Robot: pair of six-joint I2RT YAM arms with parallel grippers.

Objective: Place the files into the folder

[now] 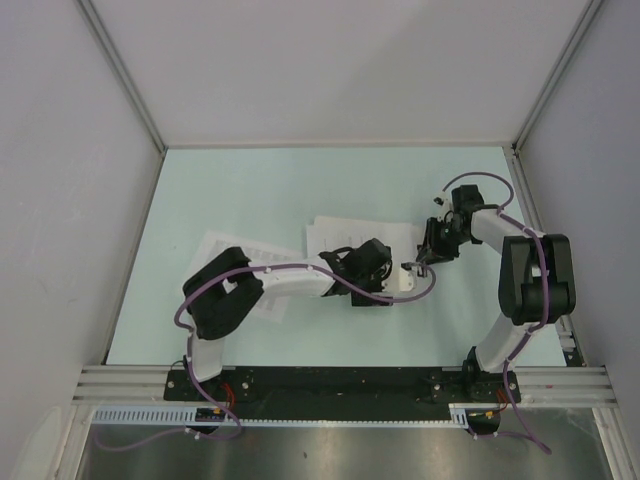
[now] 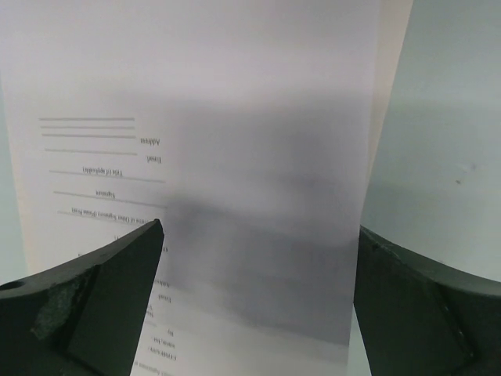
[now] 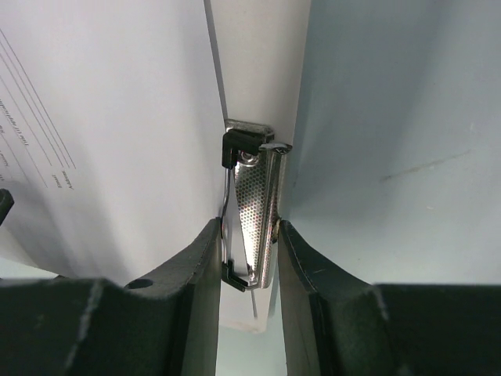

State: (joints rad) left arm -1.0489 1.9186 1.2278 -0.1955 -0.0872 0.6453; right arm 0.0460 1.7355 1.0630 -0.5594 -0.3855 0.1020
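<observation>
Files (image 1: 228, 250) are lying on the table (image 1: 250, 180), one sheet (image 2: 196, 94) atop the folder (image 3: 262, 70), as I am pinching its clip (image 3: 254, 196) in my right claw (image 3: 249, 227), left claw (image 2: 261, 243) spread wide above, likely going to the other sheets next.

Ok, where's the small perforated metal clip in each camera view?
Top external: small perforated metal clip, centre-right, at the right claw's tip.
Left wrist: not in it.
Right wrist: clip at centre, pinched by that claw.
Shared landmark: the white printed paper sheet.
</observation>
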